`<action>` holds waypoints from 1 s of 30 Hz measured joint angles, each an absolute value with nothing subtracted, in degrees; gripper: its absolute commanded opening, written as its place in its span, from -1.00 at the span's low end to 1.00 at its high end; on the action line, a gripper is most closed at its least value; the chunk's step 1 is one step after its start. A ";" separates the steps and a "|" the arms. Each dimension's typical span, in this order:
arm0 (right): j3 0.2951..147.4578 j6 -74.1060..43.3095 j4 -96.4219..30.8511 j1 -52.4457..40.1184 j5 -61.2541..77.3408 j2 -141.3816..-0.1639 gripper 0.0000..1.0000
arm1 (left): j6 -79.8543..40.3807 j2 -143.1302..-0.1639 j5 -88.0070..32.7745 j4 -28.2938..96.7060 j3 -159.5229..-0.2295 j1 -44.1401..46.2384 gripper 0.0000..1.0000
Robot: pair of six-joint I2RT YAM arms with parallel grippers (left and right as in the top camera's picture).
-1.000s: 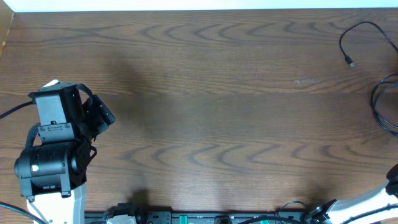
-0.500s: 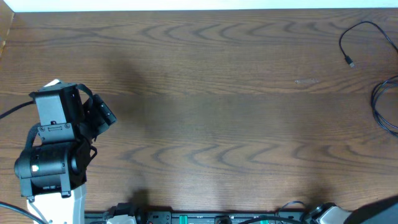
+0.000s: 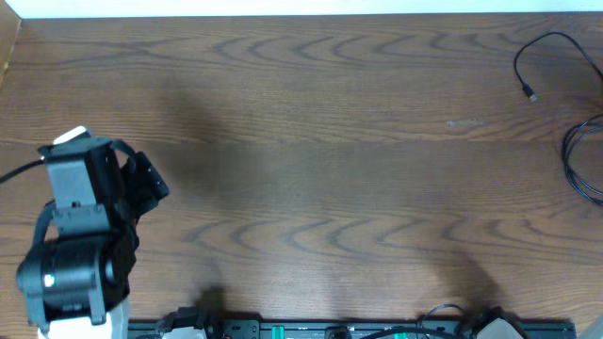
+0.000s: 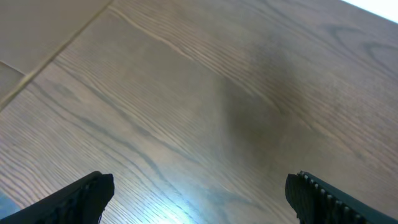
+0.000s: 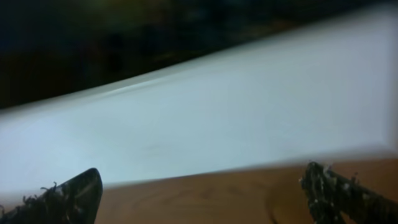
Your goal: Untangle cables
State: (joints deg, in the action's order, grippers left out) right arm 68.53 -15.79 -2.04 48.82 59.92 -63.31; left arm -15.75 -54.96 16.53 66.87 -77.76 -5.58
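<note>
A thin black cable (image 3: pixel 546 47) with a small plug end (image 3: pixel 532 94) lies at the table's far right corner. A second black cable (image 3: pixel 577 169) loops at the right edge, partly out of view. No white cable shows. My left gripper (image 3: pixel 155 179) is at the left side of the table, open and empty over bare wood; its two fingertips show wide apart in the left wrist view (image 4: pixel 199 196). My right gripper is out of the overhead view; in the right wrist view (image 5: pixel 199 193) its fingers are wide apart and empty above the table edge.
The brown wooden table (image 3: pixel 320 160) fills the overhead view, with a white wall strip (image 3: pixel 301 8) at the back. The arm bases and their fixed leads (image 3: pixel 330 330) sit along the front edge. The right wrist view is blurred, showing a white surface (image 5: pixel 205 124).
The right arm has withdrawn from the bottom right corner and left the overhead view. The left arm has shifted slightly left and toward the front. The cables have not moved.
</note>
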 measured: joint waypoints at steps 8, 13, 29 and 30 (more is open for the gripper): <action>68.58 -18.98 1.19 49.36 79.75 -57.63 0.96 | -15.14 -49.74 17.47 68.16 -77.76 -5.58 0.87; 68.58 -25.82 6.90 49.65 84.99 -52.58 0.87 | -15.14 -46.72 17.74 68.88 -77.76 -5.58 0.88; 69.04 -81.14 86.96 49.10 71.55 -52.56 0.99 | -15.11 -44.73 18.13 69.43 -77.87 -5.58 0.88; 69.04 -82.65 86.08 48.62 70.96 -52.86 0.99 | -15.11 -44.73 18.13 69.43 -77.87 -5.58 0.88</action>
